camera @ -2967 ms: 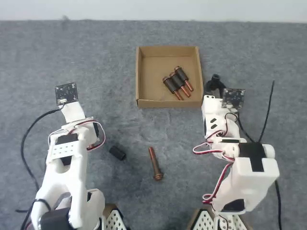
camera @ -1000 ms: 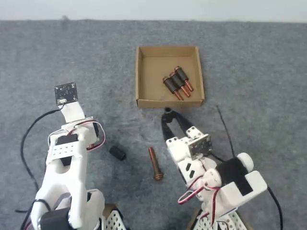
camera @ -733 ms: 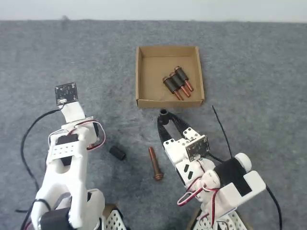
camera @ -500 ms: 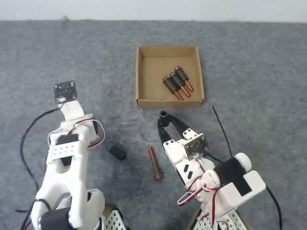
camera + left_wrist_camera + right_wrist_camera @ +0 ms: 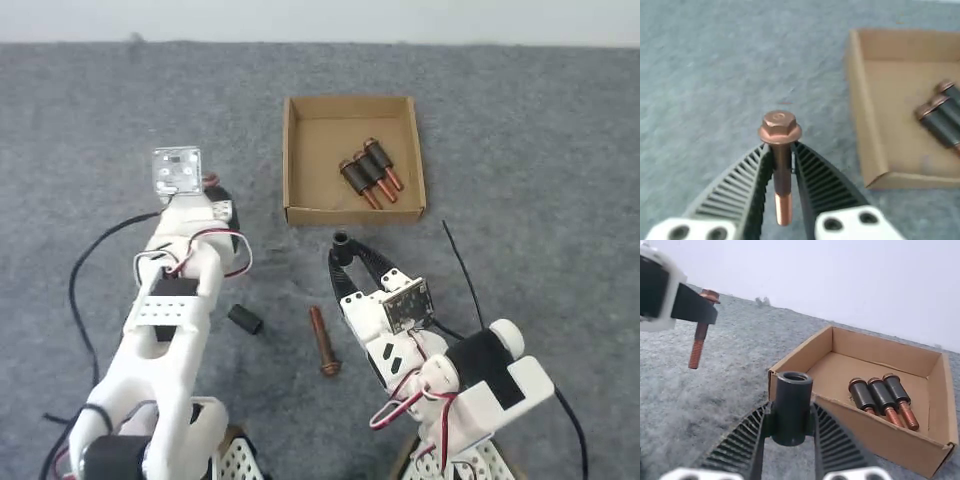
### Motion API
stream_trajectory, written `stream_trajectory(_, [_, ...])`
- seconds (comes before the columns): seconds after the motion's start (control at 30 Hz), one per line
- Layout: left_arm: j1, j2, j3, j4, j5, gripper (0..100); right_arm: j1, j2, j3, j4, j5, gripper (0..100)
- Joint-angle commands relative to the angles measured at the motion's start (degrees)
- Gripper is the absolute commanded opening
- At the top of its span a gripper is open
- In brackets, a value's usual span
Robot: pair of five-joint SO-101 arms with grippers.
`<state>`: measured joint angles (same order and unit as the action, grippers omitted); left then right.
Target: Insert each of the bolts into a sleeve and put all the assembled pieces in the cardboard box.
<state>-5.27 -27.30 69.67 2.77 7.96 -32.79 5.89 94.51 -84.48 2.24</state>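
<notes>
A: What changed?
B: Left gripper point(image 5: 781, 150), clamping 1 bolt point(image 5: 780, 132), swung toward the cardboard box point(image 5: 349, 103)'s front-left corner; right gripper point(image 5: 789, 416) grips 1 sleeve point(image 5: 792, 402) before its front wall. Insertion's next.

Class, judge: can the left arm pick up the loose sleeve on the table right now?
Probably not: the left tool is shut on a bolt, though nothing covers the loose sleeve.

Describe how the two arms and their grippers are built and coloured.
Left arm and right arm are white plastic shells with black servo blocks. Looped red, white and black wires run by the joints; a black cable trails off each. Each wrist carries a small square camera board. Left gripper and right gripper have black ribbed fingers on white mounts.
</notes>
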Motion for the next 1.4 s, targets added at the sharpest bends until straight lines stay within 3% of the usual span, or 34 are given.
stream_trajectory(0.0, [2.4,-2.5,-0.5,-5.1,0.6,1,-0.7,-2.2,1.6,0.0,0.8,0.7])
stream_trajectory(0.33, [8.5,-2.5,-0.5,-14.1,0.4,1,-0.9,-2.2,1.5,2.0,1.0,0.7])
stream_trajectory(0.67, [17.5,-2.6,-0.6,-14.8,0.4,1,-0.7,-2.2,1.5,1.7,1.0,0.7])
stream_trajectory(0.93, [19.4,-2.6,1.5,-28.2,0.6,1,-0.7,-2.2,1.5,1.6,1.0,0.7])
stream_trajectory(1.23, [19.8,-3.3,1.5,-26.6,0.8,1,-0.7,-2.2,1.5,1.7,1.0,0.7])
stream_trajectory(1.37, [23.8,-9.8,5.7,-26.6,0.8,1,-0.7,-2.2,1.5,1.6,1.0,0.7])
